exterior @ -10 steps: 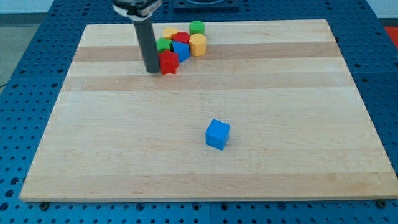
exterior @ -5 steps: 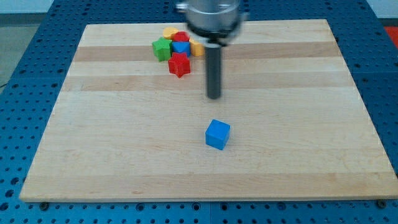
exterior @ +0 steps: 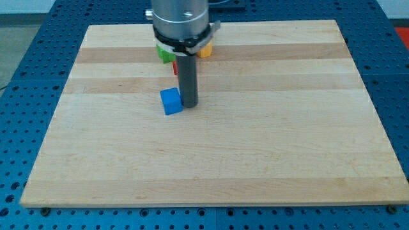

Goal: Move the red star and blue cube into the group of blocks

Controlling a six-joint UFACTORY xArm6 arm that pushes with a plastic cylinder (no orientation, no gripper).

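Observation:
The blue cube [exterior: 170,101] lies on the wooden board [exterior: 255,140], left of centre. My tip [exterior: 189,104] stands right against the cube's right side. The rod and its holder hide most of the group of blocks at the view's top. Of that group only a green block [exterior: 165,53], a sliver of a red block [exterior: 174,66] and a yellow block [exterior: 205,50] show. The red star cannot be made out as a star.
The board sits on a blue perforated table [exterior: 25,76]. The group of blocks lies near the board's top edge, just above the blue cube.
The blue cube has moved from the board's centre-right up and left, toward the group. My tip went from beside the red star, past the centre, to the cube's right side.

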